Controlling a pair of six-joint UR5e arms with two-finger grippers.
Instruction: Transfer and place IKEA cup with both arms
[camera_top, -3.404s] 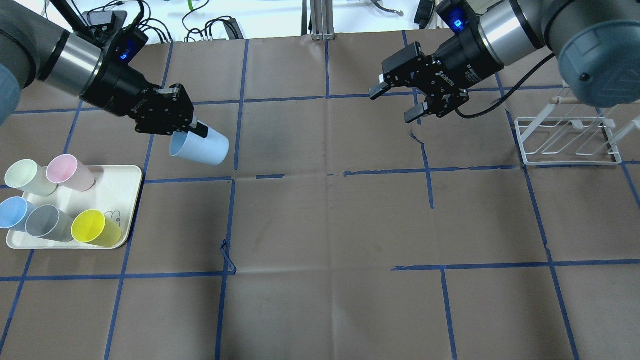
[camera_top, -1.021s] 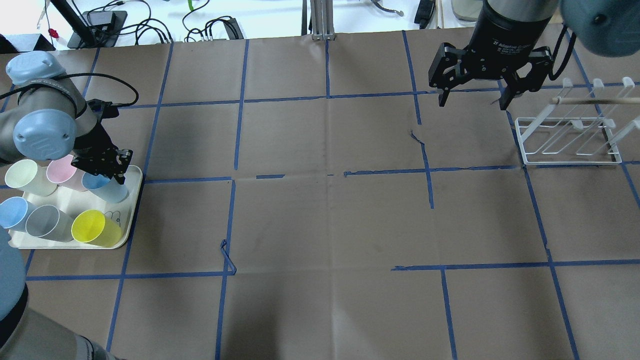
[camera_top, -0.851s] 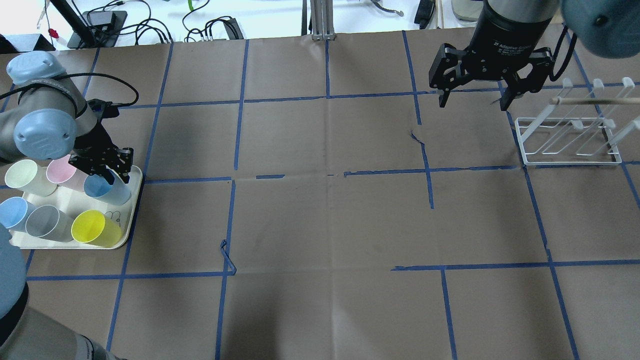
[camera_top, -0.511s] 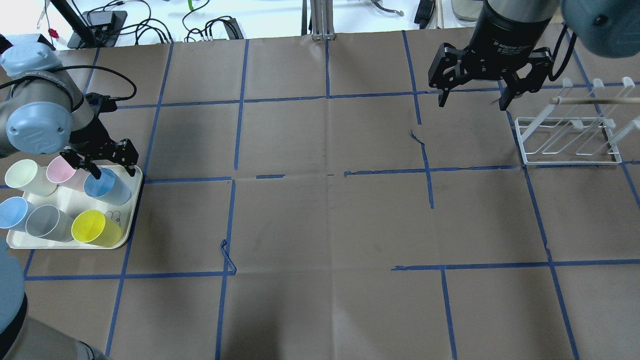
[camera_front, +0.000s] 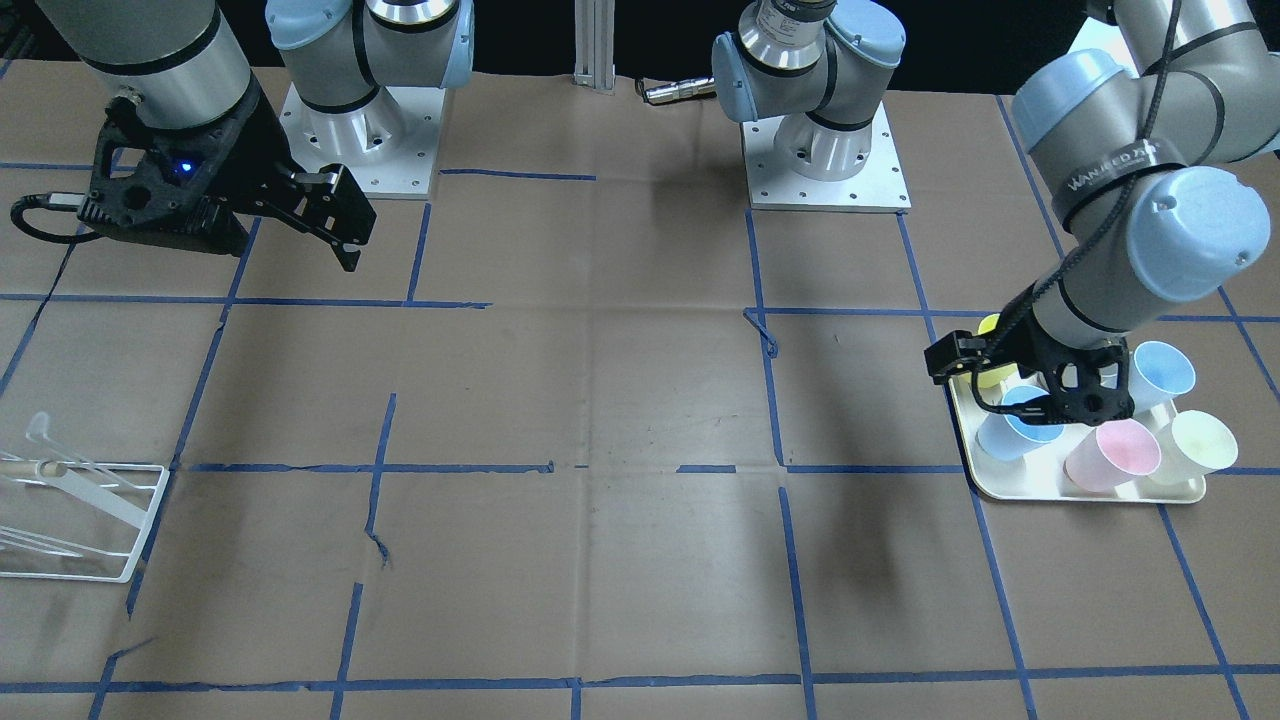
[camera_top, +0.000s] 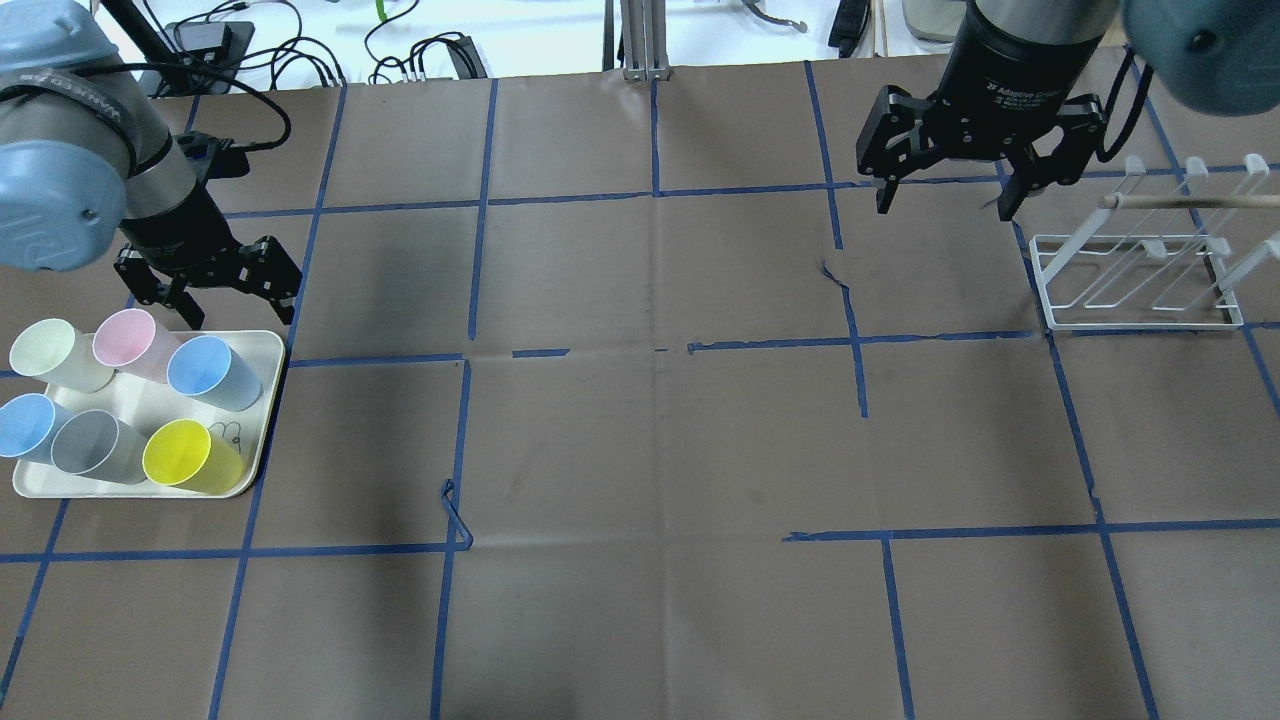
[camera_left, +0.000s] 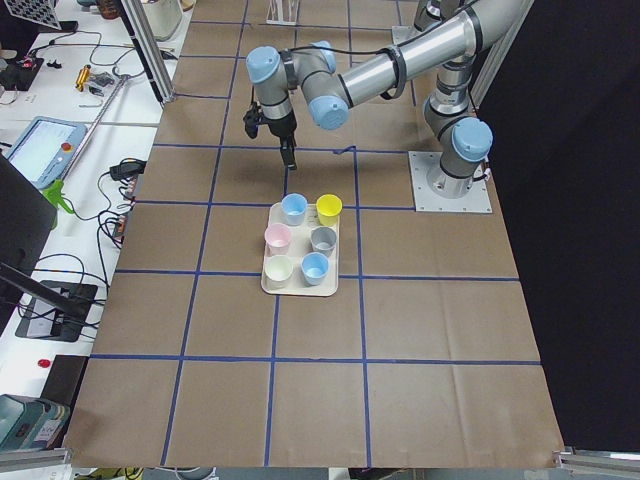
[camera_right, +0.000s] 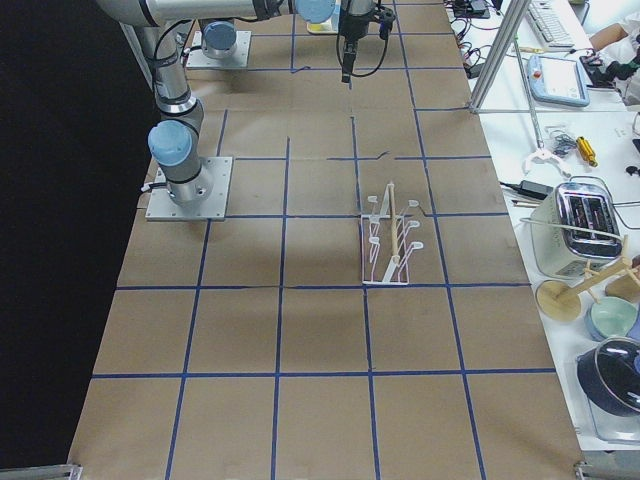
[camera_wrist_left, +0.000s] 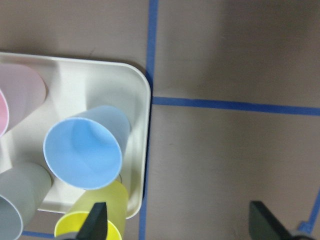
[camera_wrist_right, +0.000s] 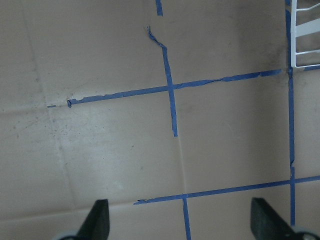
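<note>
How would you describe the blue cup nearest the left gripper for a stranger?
Find the cream tray on the robot's left. The IKEA cup stands in the corner bordered by the pink cup and yellow cup; the other blue cup neighbours the grey cup.

Brown paper-covered table (camera_top: 640, 450) w/ blue tape grid (camera_top: 600, 198), white bench (camera_left: 100, 125) w/ cables (camera_top: 410, 50) alongside, black backdrop (camera_left: 570, 150)
</note>
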